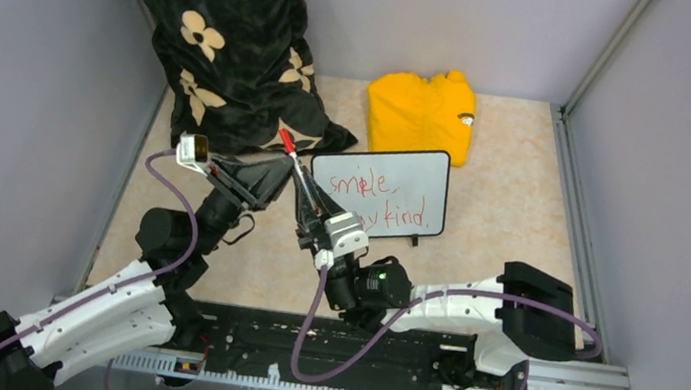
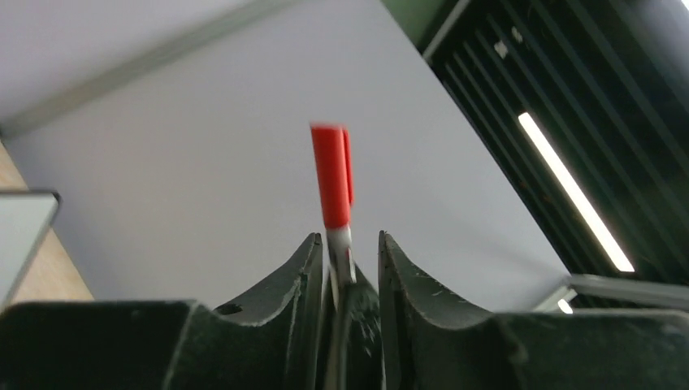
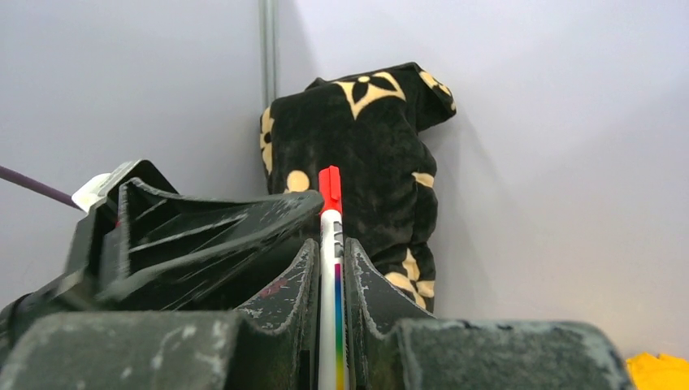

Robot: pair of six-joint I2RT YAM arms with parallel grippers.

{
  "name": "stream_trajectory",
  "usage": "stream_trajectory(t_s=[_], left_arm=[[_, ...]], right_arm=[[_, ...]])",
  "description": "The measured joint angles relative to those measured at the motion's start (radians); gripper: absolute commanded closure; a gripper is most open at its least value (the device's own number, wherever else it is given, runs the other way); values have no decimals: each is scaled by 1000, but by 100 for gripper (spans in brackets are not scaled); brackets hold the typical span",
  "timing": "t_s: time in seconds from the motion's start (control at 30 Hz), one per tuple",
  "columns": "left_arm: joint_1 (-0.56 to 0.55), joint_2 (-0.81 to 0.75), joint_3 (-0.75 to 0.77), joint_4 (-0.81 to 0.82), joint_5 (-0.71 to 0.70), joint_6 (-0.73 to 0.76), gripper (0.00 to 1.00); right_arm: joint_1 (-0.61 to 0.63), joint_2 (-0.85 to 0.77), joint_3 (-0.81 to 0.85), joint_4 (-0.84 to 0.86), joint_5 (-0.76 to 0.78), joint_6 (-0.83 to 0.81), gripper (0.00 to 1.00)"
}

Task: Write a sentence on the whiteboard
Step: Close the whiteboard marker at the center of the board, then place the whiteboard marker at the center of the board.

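Observation:
The whiteboard (image 1: 416, 177) lies on the tan table, and its corner shows in the left wrist view (image 2: 20, 231). On it the sentence (image 1: 373, 199) is written in red letters over two lines, partly hidden by my right arm. My right gripper (image 1: 308, 197) (image 3: 329, 244) is shut on the white marker (image 1: 298, 175) (image 3: 330, 213), which points up and left. The marker's red cap (image 1: 285, 139) (image 2: 331, 175) sticks out past my left gripper (image 1: 282, 166) (image 2: 348, 240). Its jaws stand slightly apart around the marker, with a gap on one side.
A black blanket with cream flowers (image 1: 222, 28) (image 3: 374, 138) is heaped in the back left corner. A folded yellow garment (image 1: 421, 112) lies behind the whiteboard. Grey walls close in the table on three sides.

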Motion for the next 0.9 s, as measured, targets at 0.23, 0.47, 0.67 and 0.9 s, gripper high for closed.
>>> stream_trajectory(t_s=[0.23,0.47,0.67,0.9], left_arm=[[-54,-50,-22,-64,103,52,24],[-56,-39,-21,-66,130,80,33],[-56,-46,-22,-67,132,92,43],[-56,-59,-28,-68,132,108,59]], right_arm=[[2,-79,-73,-28,-4,55,100],[13,-198,-109,-176,-56,213,100],[13,-250,-139,-277,-101,317,100],[13,-275,-169,-370,-130,404,100]])
